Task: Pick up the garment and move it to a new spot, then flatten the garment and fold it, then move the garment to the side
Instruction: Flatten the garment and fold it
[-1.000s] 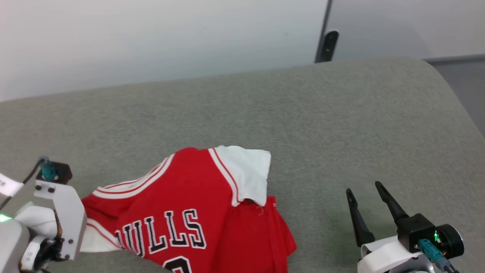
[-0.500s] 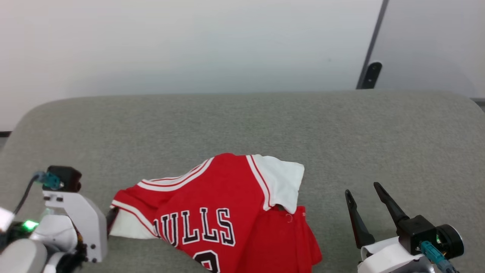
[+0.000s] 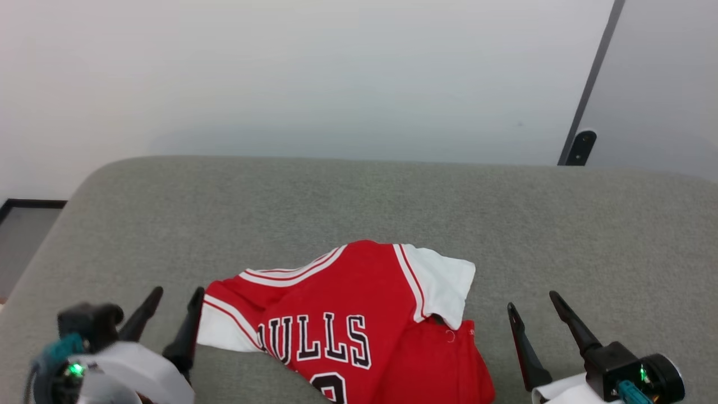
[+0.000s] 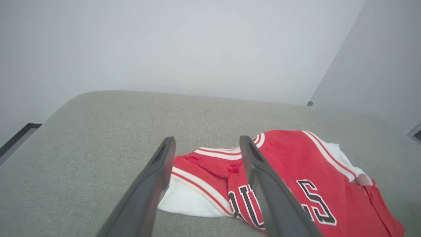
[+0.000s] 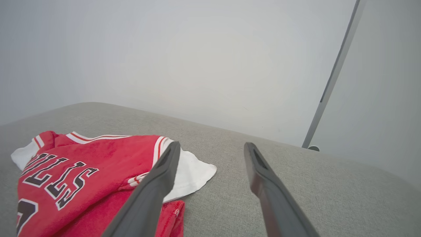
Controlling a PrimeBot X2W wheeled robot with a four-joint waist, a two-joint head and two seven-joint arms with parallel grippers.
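The garment point(image 3: 359, 314), a red jersey with white sleeves, striped trim and black white-outlined letters, lies rumpled on the grey cushioned surface point(image 3: 359, 202), lettered side up. Its lower part runs off the head view's bottom edge. My left gripper point(image 3: 174, 293) is open just left of the garment's left white sleeve, empty. In the left wrist view that gripper point(image 4: 205, 142) points at the sleeve and collar of the garment point(image 4: 296, 171). My right gripper point(image 3: 533, 300) is open, apart to the garment's right. In the right wrist view it point(image 5: 212, 148) hovers past the white sleeve of the garment point(image 5: 82, 171).
A pale wall point(image 3: 314, 78) rises behind the cushion. A dark upright strip with a black fitting point(image 3: 580, 147) stands at the back right. The cushion's rounded left edge drops to a dark-framed floor patch point(image 3: 22, 235).
The head camera has swung left and tilted, shifting the whole picture. My left gripper has turned so its two fingers now point up beside the garment's left sleeve. The garment lies as before.
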